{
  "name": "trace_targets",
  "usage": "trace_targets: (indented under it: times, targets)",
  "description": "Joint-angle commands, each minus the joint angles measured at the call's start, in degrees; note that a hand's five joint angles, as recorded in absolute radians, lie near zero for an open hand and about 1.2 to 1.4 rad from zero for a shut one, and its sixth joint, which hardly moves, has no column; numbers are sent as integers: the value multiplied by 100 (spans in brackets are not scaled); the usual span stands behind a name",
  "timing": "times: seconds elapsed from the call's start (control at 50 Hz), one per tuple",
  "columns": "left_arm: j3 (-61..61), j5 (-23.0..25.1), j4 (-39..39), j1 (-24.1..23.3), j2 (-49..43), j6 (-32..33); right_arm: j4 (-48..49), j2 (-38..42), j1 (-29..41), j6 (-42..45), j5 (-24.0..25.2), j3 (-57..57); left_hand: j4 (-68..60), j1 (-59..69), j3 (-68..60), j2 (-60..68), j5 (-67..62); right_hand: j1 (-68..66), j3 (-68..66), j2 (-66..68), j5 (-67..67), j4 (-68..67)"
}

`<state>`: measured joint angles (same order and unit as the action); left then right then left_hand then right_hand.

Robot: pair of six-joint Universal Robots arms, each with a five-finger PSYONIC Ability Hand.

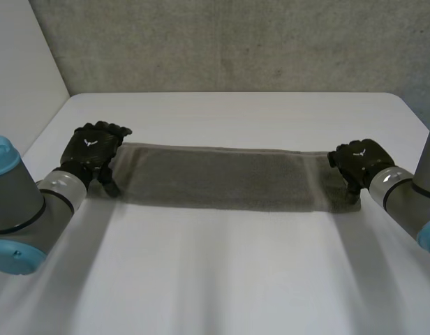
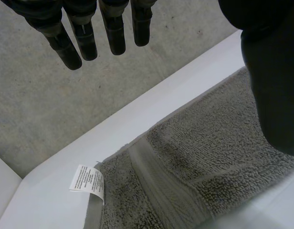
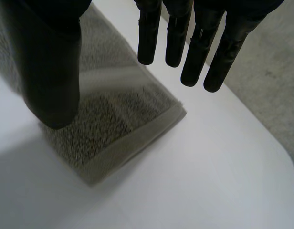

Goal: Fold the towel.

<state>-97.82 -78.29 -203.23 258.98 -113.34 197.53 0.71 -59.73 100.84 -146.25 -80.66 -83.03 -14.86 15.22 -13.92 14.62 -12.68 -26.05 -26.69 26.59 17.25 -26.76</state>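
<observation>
A grey towel (image 1: 218,177) lies flat on the white table (image 1: 222,279) as a long folded strip running left to right. My left hand (image 1: 93,148) hovers over the strip's left end, fingers (image 2: 85,38) straight and apart from the thumb, holding nothing. Beneath it the towel (image 2: 194,157) shows its woven band and a white care label (image 2: 88,182) at the far corner. My right hand (image 1: 357,163) is over the right end, fingers (image 3: 194,43) straight and spread, empty. The towel's corner (image 3: 132,124) lies under that palm.
A grey concrete wall (image 1: 229,42) stands behind the table's far edge. A white side wall (image 1: 19,63) rises at the left. Bare tabletop stretches in front of the towel toward me.
</observation>
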Motion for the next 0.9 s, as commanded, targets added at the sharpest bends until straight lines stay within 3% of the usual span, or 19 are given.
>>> trace_targets:
  times: [0.02, 0.38, 0.44, 0.52, 0.66, 0.9]
  targets:
    - [-1, -20, -24, -14, -21, 22, 140, 426, -161, 9, 16, 112, 347, -382, 253, -322, 1128, -287, -223, 233, 167, -216]
    - [-9, -29, -24, -49, -21, 31, 157, 769, -161, 9, 16, 234, 364, -399, 270, -339, 1145, -1127, -1063, 1073, 1007, -1056]
    - [-9, -38, -24, -49, -21, 31, 157, 796, -144, 9, 16, 235, 380, -416, 286, -356, 1162, -2184, -2119, 2130, 2063, -2112]
    - [-9, -38, -24, -49, -21, 40, 149, 805, -135, 27, 24, 235, 380, -416, 287, -356, 1162, -2609, -2544, 2555, 2488, -2537]
    - [-9, -38, -24, -49, -30, 40, 131, 805, -188, 35, 42, 261, 397, -433, 303, -373, 1179, -5392, -5327, 5338, 5271, -5321]
    - [-18, -46, -15, -5, -30, 48, -80, 796, -768, 317, 24, 340, 414, -450, 320, -390, 1196, -5395, -5331, 5341, 5275, -5324]
